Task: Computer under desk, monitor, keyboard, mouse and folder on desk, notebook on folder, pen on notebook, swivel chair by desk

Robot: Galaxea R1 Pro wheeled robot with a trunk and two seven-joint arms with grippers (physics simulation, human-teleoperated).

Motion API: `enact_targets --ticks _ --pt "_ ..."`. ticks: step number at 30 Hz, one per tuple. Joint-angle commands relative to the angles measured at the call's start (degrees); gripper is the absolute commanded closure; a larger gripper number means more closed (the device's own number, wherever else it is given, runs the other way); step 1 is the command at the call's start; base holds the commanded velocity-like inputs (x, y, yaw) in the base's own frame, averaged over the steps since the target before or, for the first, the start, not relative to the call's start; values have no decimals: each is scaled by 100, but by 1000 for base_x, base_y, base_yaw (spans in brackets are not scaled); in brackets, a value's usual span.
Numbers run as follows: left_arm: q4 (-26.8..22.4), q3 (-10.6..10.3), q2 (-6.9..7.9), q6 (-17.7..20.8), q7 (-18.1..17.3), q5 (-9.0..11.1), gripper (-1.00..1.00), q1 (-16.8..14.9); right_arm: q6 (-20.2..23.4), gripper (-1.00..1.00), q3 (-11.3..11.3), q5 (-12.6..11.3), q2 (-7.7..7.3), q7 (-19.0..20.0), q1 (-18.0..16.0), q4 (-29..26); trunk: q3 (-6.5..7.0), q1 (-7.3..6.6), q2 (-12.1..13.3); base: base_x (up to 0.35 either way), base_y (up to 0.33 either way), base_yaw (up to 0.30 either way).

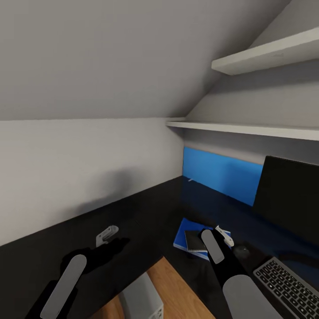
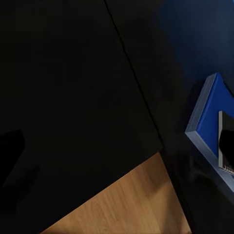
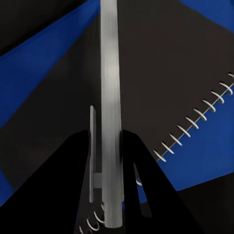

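One slim, light, slippery pen [image 3: 111, 112] is clamped by the right pincer [image 3: 109, 161] mid-frame, above the notebook [image 3: 161, 83]; the left pincer's [image 1: 107, 235] state cannot be told.

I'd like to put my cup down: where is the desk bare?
Bare: the glossy black desk along the white wall, left of the blue folder. Crowded: the right side, with folder, dark spiral notebook, grey keyboard and black monitor.

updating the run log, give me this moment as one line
right hand: shut on silver pen | above black spiral notebook on blue folder | black glossy desk | left hand: idle, state unclear
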Motion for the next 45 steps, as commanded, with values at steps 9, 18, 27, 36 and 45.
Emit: enact_targets --ticks 9,18,27,36,45 --pt "-12 -3 7 -4 60 60 -100 -5 34 100 -12 -15 4 -20 -4 -9 -62 67 -126 0 0 0" --pt "-18 -1 11 -4 60 60 -100 -5 139 100 -12 -17 -1 -16 -11 -9 -151 177 -327 0 0 0" --pt "-22 -1 11 -4 60 60 -100 -5 194 -100 -12 -17 -3 -15 -10 -10 -151 177 -327 0 0 0" --pt "-30 -1 18 -4 60 60 -100 -5 200 -100 -12 -23 2 -16 -11 -14 -151 177 -327 0 0 0" --pt "-12 -24 44 -10 45 54 -100 -2 202 -100 7 0 4 -12 4 -74 -151 177 -327 0 0 0"
